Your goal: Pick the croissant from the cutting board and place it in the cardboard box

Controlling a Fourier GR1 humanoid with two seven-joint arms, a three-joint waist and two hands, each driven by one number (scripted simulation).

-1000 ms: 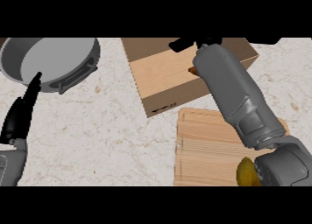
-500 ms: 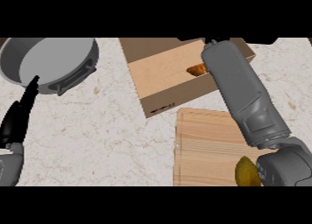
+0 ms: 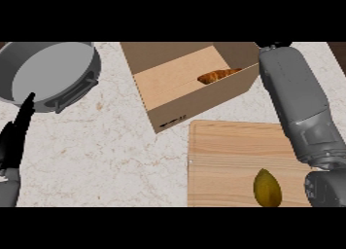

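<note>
Overhead, the bench shows pale stone with beige veins, and dark brown strips lie beyond its far corners. The croissant lies inside the open cardboard box, against its right wall. Just in front of the box is the wooden cutting board, bearing an olive-yellow fruit. A grey pan sits far left. The left hand rests at the left edge, fingers straight, holding nothing. The right hand is cut off by the top edge; its state cannot be told.

Golden-brown croissant; tan cardboard box; grey pan.
</note>
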